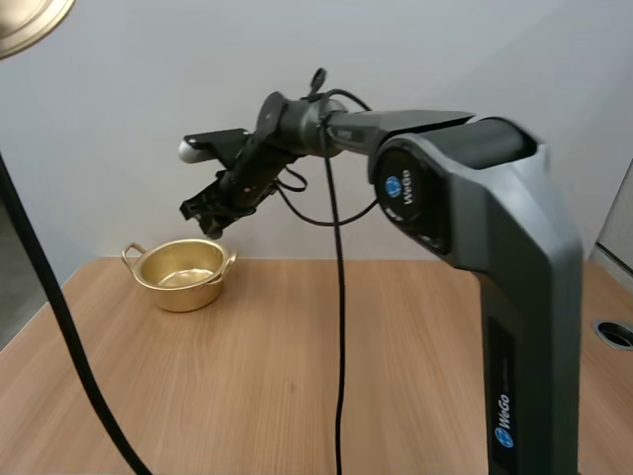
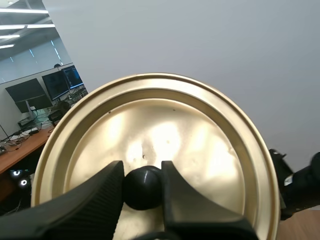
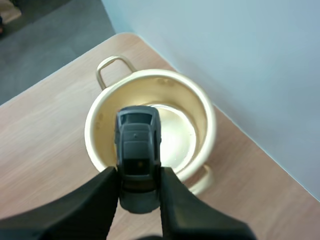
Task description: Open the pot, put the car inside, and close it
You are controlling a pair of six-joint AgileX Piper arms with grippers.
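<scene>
Jaws around car [image 3: 137,152], above pot [image 3: 196,107]

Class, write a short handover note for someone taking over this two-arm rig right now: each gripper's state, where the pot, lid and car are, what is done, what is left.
Left gripper: shut on the black knob of the lid, lid held up, away from the pot.
Right gripper: shut on the car, held above the open pot, which stands on the table.
Done: pot opened, car picked up.
Left: release car into pot, put lid back on.
</scene>
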